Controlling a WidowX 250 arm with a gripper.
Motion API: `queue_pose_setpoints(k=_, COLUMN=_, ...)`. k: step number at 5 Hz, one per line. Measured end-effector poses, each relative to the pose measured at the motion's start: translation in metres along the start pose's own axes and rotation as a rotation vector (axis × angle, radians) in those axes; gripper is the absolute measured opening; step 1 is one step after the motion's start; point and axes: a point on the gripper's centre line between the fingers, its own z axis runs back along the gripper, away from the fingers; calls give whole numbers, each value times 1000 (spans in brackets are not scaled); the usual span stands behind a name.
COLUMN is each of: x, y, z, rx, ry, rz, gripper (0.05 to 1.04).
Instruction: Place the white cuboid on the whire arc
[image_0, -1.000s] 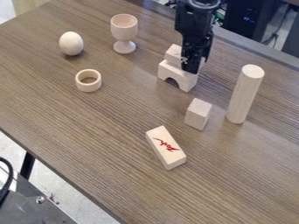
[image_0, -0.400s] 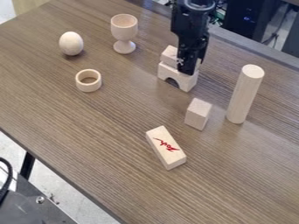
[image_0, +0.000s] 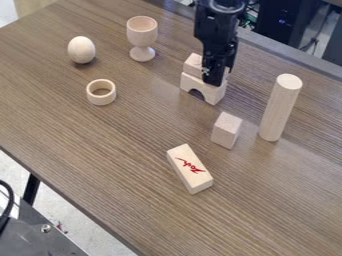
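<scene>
So the white block (image_0: 192, 64) is perched on the arch (image_0: 212, 93), partly covered by the black gripper (image_0: 214, 83). Whether its jaws are open or closed can't be told. Another block (image_0: 226, 131) and a cylinder (image_0: 279, 108) are parked nearby on the surface (image_0: 127, 145).

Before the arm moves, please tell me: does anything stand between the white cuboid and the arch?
Nothing visible does: the white cuboid sits on the arch, and the gripper hangs right at them, partly hiding both.

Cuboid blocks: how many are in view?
3: white cuboid on the arch, partly behind the gripper; small block beside the cylinder; red-marked block. The gripper may hide more.
</scene>
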Motion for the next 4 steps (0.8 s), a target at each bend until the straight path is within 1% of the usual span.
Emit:
queue_pose_setpoints(k=1, x=1, y=3, z=-1, rx=20, ry=-1, rz=8, gripper=909)
queue_pose_setpoints(k=2, x=2, y=5, z=-1, rx=29, ry=-7, rz=17, gripper=1004)
queue_pose_setpoints(k=3, x=3, y=8, z=0, rx=46, ry=-16, rz=27, gripper=999)
queue_pose_setpoints(k=4, x=7, y=4, z=40, rx=-39, ry=-4, rz=50, gripper=999)
